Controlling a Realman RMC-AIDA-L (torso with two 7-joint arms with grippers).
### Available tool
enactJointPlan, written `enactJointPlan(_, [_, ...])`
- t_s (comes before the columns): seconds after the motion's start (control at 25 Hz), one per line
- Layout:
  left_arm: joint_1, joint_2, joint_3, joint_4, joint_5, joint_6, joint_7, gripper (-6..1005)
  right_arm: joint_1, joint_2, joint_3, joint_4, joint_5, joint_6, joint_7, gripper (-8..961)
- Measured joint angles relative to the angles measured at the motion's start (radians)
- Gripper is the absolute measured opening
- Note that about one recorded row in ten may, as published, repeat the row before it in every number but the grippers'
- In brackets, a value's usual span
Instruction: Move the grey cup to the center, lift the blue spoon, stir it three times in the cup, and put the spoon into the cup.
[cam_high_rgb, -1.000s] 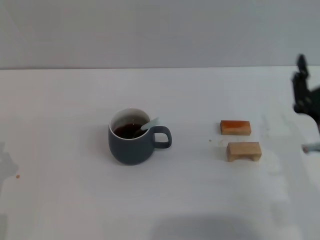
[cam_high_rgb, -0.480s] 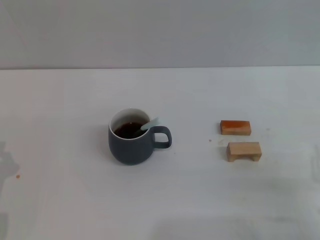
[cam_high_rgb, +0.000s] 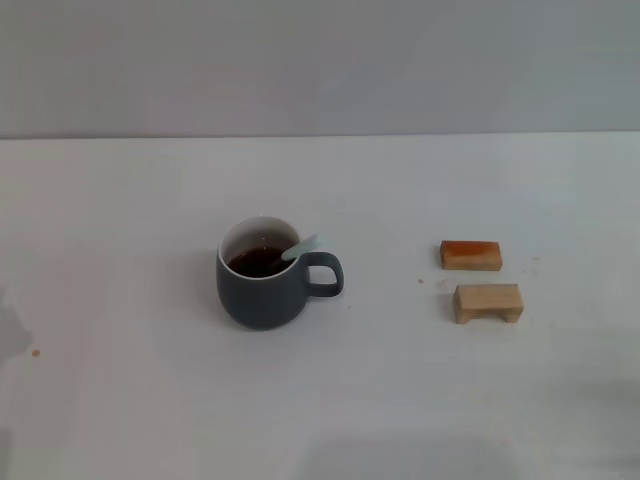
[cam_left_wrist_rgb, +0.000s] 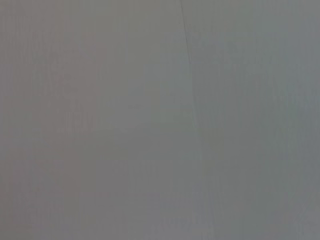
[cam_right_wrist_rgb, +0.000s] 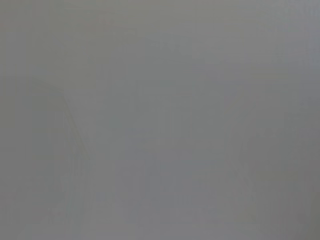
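Note:
The grey cup (cam_high_rgb: 262, 288) stands upright near the middle of the white table, its loop handle pointing right and dark brown liquid inside. The blue spoon (cam_high_rgb: 300, 247) rests in the cup, its pale handle leaning out over the rim on the handle side; its bowl is hidden in the liquid. Neither gripper shows in the head view. Both wrist views show only a plain grey surface.
Two small wooden blocks lie to the right of the cup: an orange-topped one (cam_high_rgb: 471, 255) and a plain one (cam_high_rgb: 488, 302) just in front of it. The white table (cam_high_rgb: 150, 400) stretches out on every side, and a tiny brown speck (cam_high_rgb: 35, 351) marks its left edge.
The right arm, seen at the right edge a second ago, has drawn out of the head view. The cup, spoon and blocks have not moved.

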Motion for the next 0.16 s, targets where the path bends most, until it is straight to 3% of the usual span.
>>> enactJointPlan(0.16, [0.001, -0.001, 0.000, 0.003, 0.000, -0.001, 0.000, -1, 0.003, 0.002, -0.002, -0.033, 0.019, 0.008, 0.001, 448])
